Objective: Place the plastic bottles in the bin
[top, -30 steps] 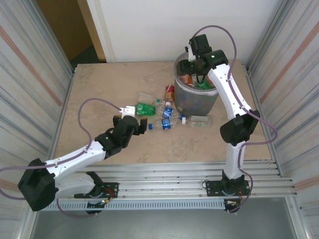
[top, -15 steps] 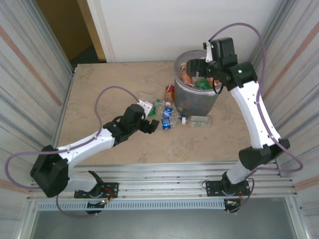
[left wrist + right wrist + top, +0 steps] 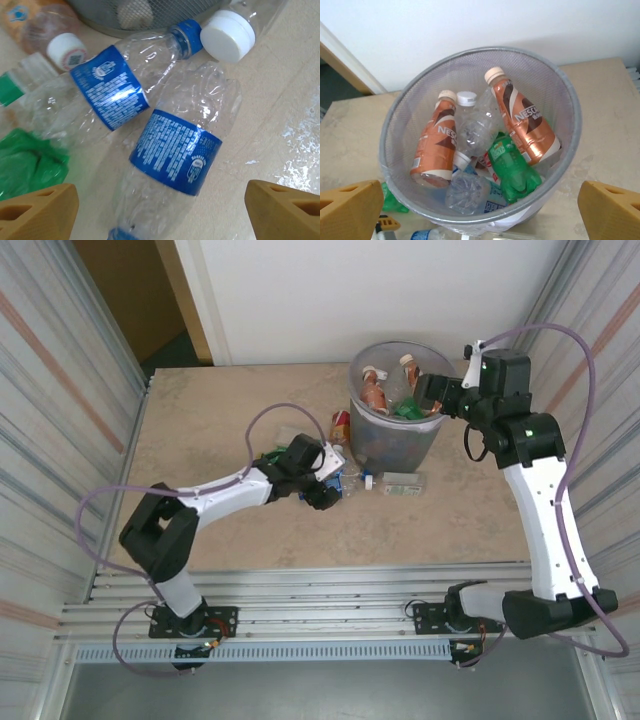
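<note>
A clear plastic bottle with a blue label (image 3: 177, 155) lies on the table between the fingers of my left gripper (image 3: 160, 220). The gripper is open and there is a gap on each side of the bottle. A second blue-label bottle (image 3: 107, 90) lies just beyond it, and a white-capped one (image 3: 227, 35) lies against the bin's foot. From above, the left gripper (image 3: 325, 490) is low at the bin's near left. The bin (image 3: 570, 107) holds two brown bottles (image 3: 522, 117), a green one (image 3: 512, 167) and clear ones. My right gripper (image 3: 480, 215) is open and empty above the bin's right side (image 3: 425, 395).
A crushed green bottle (image 3: 27, 162) lies left of the blue-label pair. A clear bottle (image 3: 403, 483) lies on the table in front of the bin, and a red-labelled one (image 3: 341, 425) is at its left. Metal walls close both sides.
My left arm reached forward and right to the bottles at the bin's foot. Its jaws have narrowed a little. My right gripper opened and drew back right from over the bin.
</note>
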`<state>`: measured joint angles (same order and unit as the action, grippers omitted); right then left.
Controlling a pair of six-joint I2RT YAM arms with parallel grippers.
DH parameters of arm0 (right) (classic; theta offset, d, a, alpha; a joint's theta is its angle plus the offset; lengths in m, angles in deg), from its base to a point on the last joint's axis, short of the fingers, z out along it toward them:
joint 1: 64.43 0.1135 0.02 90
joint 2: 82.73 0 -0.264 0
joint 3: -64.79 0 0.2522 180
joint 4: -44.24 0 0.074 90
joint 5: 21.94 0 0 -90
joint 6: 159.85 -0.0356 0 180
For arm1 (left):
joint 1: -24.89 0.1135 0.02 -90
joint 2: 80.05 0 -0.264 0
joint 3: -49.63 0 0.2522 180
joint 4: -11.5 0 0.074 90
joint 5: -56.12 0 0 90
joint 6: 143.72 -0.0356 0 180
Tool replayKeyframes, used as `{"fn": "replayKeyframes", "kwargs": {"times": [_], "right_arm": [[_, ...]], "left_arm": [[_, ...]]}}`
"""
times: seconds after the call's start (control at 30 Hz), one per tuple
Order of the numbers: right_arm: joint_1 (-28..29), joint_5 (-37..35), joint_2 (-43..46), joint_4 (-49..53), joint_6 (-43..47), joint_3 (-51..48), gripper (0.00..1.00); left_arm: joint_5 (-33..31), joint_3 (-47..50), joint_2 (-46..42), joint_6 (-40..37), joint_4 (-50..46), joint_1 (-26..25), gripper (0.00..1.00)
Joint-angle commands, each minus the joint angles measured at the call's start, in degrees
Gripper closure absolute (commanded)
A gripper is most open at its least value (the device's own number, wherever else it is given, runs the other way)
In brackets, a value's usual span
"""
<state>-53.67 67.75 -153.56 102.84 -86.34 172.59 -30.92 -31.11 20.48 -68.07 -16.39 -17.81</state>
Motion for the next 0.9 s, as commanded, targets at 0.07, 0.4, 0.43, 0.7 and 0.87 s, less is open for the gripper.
{"fn": "replayKeyframes", "kwargs": {"times": [0.07,0.4,0.43,0.7,0.87], "right_arm": [[-0.66,0.25,1.35,-2.65,-1.44,-1.03,0.02],[-0.72,0.15,1.22,-4.49,-2.05,-3.42,0.02],[-0.70,0.23,1.13,-4.63,-2.05,-3.58,0.02],[-0.71,0.71,0.16,-4.92,-2.16,-3.93,0.02],[-0.68,1.70,-0.41,-5.17,-2.41,-4.17,0.02]], "left_arm": [[1.30,-4.38,3.90,-3.01,-3.59,0.25,0.18],[-0.17,-6.74,8.82,-3.67,-5.24,-0.36,0.26],[-0.28,-6.74,9.13,-3.67,-5.30,-0.50,0.27],[0.00,-6.11,10.21,-2.44,-6.21,-1.07,0.40],[0.00,-4.53,9.99,-1.85,-5.47,-1.37,0.41]]}}
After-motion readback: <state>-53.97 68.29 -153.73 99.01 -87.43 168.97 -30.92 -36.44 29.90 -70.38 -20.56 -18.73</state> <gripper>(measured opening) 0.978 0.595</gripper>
